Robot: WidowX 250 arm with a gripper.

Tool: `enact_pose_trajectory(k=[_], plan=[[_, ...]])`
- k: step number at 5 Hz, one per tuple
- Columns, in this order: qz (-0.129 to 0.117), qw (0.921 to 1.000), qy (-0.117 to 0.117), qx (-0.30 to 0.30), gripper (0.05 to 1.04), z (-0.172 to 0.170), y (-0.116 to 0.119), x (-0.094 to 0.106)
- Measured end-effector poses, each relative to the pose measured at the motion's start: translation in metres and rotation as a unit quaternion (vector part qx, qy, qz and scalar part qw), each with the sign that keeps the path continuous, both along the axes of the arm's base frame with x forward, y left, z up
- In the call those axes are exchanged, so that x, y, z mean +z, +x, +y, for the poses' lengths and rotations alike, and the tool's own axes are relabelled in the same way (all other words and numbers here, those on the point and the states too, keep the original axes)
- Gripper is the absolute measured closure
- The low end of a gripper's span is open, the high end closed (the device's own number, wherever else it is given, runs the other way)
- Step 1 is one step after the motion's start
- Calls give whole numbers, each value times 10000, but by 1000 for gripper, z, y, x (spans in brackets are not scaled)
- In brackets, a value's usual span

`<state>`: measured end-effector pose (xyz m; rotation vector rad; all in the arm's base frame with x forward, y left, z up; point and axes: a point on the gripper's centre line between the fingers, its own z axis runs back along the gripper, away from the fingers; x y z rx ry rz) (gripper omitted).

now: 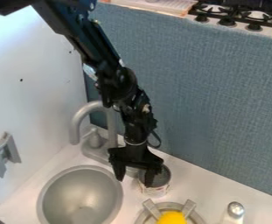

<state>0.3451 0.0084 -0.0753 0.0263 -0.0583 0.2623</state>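
Note:
The gripper (134, 180) hangs down over the counter between the sink bowl and a can, its fingers pointing down and spread apart. An open-topped can (155, 191) with a dark inside and a pale printed side stands upright at the gripper's right. The right finger overlaps the can's opening; whether it dips inside or touches the rim I cannot tell. The left finger is by the right rim of the grey sink (79, 194). The can's left edge shows between the two fingers.
Behind the gripper stands a grey faucet (78, 118). At the bottom edge are a grey round pan (197, 217) with a yellow thing (172, 218) and a silver-topped shaker (235, 210). A blue-grey panel (220, 100) rises behind the counter; a grey bracket (3, 154) is on the white left wall.

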Motion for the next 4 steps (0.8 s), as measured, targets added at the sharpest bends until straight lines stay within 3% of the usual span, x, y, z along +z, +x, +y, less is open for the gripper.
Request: enact_pose_trajectory(k=[2,4], plan=[[-337,9994,-43,85,83,4,16,-5],[-329,9992,-162,125,83,7,23,-11]])
